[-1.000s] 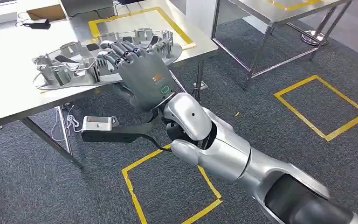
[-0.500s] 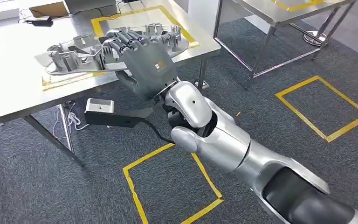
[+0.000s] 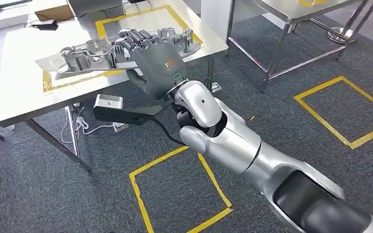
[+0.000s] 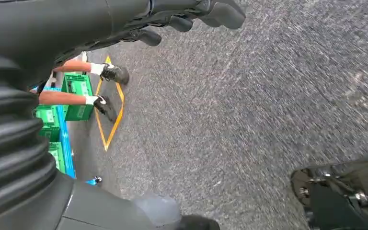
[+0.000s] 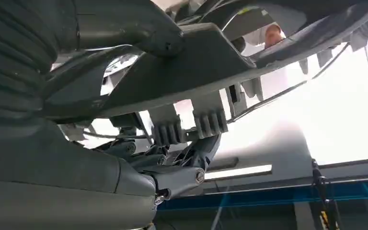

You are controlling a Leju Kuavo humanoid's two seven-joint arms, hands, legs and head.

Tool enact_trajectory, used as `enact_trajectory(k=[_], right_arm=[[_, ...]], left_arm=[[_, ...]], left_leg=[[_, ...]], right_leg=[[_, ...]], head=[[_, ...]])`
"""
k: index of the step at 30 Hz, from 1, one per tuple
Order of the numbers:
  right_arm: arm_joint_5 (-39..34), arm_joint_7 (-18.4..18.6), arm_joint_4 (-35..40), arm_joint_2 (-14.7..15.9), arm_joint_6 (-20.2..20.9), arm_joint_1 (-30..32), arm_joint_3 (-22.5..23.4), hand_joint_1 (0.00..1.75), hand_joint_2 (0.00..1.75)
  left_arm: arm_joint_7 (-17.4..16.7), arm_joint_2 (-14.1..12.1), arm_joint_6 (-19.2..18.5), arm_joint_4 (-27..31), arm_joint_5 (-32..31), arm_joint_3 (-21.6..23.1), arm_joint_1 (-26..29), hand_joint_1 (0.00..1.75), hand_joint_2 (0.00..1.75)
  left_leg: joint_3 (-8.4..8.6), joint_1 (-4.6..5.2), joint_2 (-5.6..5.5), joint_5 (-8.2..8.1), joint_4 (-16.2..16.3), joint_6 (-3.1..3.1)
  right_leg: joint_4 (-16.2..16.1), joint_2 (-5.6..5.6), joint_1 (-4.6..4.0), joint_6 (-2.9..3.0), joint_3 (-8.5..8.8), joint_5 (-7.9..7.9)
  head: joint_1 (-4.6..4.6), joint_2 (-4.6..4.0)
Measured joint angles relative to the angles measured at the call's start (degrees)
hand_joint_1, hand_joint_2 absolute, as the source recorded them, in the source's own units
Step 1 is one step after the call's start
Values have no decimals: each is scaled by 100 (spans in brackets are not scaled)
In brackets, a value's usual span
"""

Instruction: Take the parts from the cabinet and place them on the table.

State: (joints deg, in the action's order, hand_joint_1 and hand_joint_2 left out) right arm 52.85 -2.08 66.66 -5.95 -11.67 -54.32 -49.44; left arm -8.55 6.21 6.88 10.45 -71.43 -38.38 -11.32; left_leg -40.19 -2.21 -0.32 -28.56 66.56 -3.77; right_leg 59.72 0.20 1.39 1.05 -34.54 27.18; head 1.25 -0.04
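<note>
The part (image 3: 121,51), a long grey moulded panel with ribs and clips along its top, lies in the upper left of the head view, over the table (image 3: 19,92) and across the yellow tape rectangle (image 3: 108,26) marked on it. It is held above the tabletop. The right hand (image 3: 150,60) grips the part's near edge at mid-length: its dark fingers (image 3: 131,39) curl over the top of the panel and the thumb sits underneath. In the right wrist view the part (image 5: 206,57) runs across the upper half of the frame, seen from below, with the hand (image 5: 76,143) closed under it against a bright background.

The silver right arm (image 3: 233,145) reaches from the lower right corner of the head view up to the table's front edge. A black bracket with a small white box (image 3: 108,103) hangs from the wrist, below the table edge.

The left hand (image 4: 76,24) fills the upper left of the left wrist view, above grey carpet (image 4: 249,120); its fingers are stretched out, holding nothing. At the left edge of that view stand green crates (image 4: 76,96), a person's lower legs in dark shoes (image 4: 108,108) and yellow floor tape (image 4: 110,124).

More yellow tape squares (image 3: 179,194) mark the carpet in the lower centre and right of the head view, and a second metal table (image 3: 291,14) stands at the upper right.
</note>
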Motion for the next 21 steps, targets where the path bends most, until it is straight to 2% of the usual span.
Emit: enact_trajectory(k=[1, 2, 3, 4, 5, 6, 7, 8, 9, 10, 12, 13, 14, 15, 17, 18, 19, 20, 21], right_arm=[[0, -2, -13, 0, 0, 0, 0, 175, 175], [0, 0, -26, 0, 0, 0, 0, 175, 175], [-2, 4, -41, 0, 4, 0, 0, 175, 175], [-11, 9, -57, 0, 7, 0, 0, 175, 175], [-26, 15, -59, 0, 9, 0, 0, 175, 175], [-39, 28, -61, -2, 13, 0, 0, 175, 175], [-46, 26, -61, -2, 15, -1, 0, 175, 175], [-46, 24, -70, 0, 15, -14, 2, 175, 175], [-50, 18, -72, 0, 15, -39, 2, 175, 175], [-55, 31, -76, 0, 15, -58, 9, 175, 175], [-63, 33, -87, 2, 18, -80, 22, 175, 175], [-72, 35, -87, 2, 20, -83, 28, 175, 175], [-76, 33, -92, 4, 20, -105, 42, 175, 175], [-79, 33, -107, 4, 22, -123, 53, 175, 175], [-83, 26, -138, 11, 17, -124, 57, 175, 175], [-83, 35, -151, 11, 9, -126, 57, 175, 175], [-83, 46, -168, 13, 2, -125, 57, 175, 175], [-85, 57, -186, 15, 2, -126, 59, 175, 175], [-90, 57, -203, 18, 2, -127, 61, 175, 175]], left_arm=[[-2, 2, -9, 0, -4, 0, 4, 0, 175], [0, 2, -11, -2, -4, 0, 10, 0, 175], [0, 2, -13, -2, -6, 0, 15, 0, 175], [9, 0, -11, -2, -9, 0, 19, 0, 175], [15, -2, -11, 0, -13, 0, 18, 0, 175], [17, -7, -11, 0, -15, 0, 16, 0, 175], [24, -24, -11, 0, -22, 0, 16, 0, 175], [26, -28, -13, 0, -24, 0, 12, 0, 175], [33, -26, -13, 0, -33, 0, -3, 0, 175], [33, -24, -13, 0, -39, 0, -6, 0, 175], [31, -24, -13, -2, -41, 0, 9, 0, 175], [31, -26, -13, 0, -41, 0, 16, 0, 175], [33, -33, -13, 0, -46, 0, 9, 0, 175], [33, -33, -13, 2, -48, 0, -1, 0, 175], [35, -24, -13, 0, -48, 0, -1, 0, 175], [33, -24, -13, 0, -48, 0, 5, 0, 175], [28, -17, -13, -2, -48, 0, 18, 0, 175], [31, -17, -13, -2, -48, 0, 23, 0, 175], [31, -17, -13, -2, -48, 0, 22, 0, 175]], left_leg=[[-246, 13, -1, -204, 513, 0], [-443, 22, -1, -320, 908, 8], [-539, 28, -1, -307, 1068, 25], [-491, 41, 0, -166, 944, 54], [-315, 59, 1, 77, 579, 92], [-55, 80, 5, 359, 48, 139], [184, 105, 24, 562, -467, 193], [293, 159, 45, 433, -545, 216], [341, 162, 38, 376, -698, 238], [329, 167, 31, 381, -684, 251], [372, 148, 10, 348, -704, 322], [420, 119, 4, 344, -738, 347], [446, 116, 2, 325, -738, 379], [455, 114, 2, 308, -738, 403], [483, 115, -2, 270, -735, 423], [497, 114, -7, 255, -733, 423], [543, 111, -19, 222, -732, 412], [588, 107, -37, 188, -732, 398], [640, 102, -53, 155, -731, 376]], right_leg=[[1, -7, -22, 20, 4, 12], [2, -10, -45, 35, 11, 22], [3, -10, -64, 49, 27, 33], [3, -10, -81, 64, 51, 50], [4, -8, -92, 59, 89, 77], [4, -9, -98, 50, 137, 111], [4, -8, -98, 30, 183, 151], [3, -9, -139, -2, 179, 175], [15, -1, -127, -34, 156, 177], [-12, -9, -128, -61, 158, 171], [25, -13, -135, -123, 196, 160], [103, -14, -118, -155, 140, 203], [333, -8, -111, -184, 31, 286], [673, -8, -107, -213, -168, 425], [1574, -8, -100, -248, -745, 752], [1769, -8, -95, -258, -902, 770], [1713, -9, -86, -262, -971, 610], [1384, -9, -79, -253, -878, 333], [902, -9, -76, -229, -696, 17]], head=[[0, 0], [0, 0], [-2, 0], [-2, 0], [0, 0], [0, 0], [-2, 0], [-4, 0], [7, 0], [-11, 0], [-7, 0], [-11, 0], [-22, 0], [-24, 0], [-24, 0], [-24, 0], [-24, 0], [-24, 0], [-24, 0]])
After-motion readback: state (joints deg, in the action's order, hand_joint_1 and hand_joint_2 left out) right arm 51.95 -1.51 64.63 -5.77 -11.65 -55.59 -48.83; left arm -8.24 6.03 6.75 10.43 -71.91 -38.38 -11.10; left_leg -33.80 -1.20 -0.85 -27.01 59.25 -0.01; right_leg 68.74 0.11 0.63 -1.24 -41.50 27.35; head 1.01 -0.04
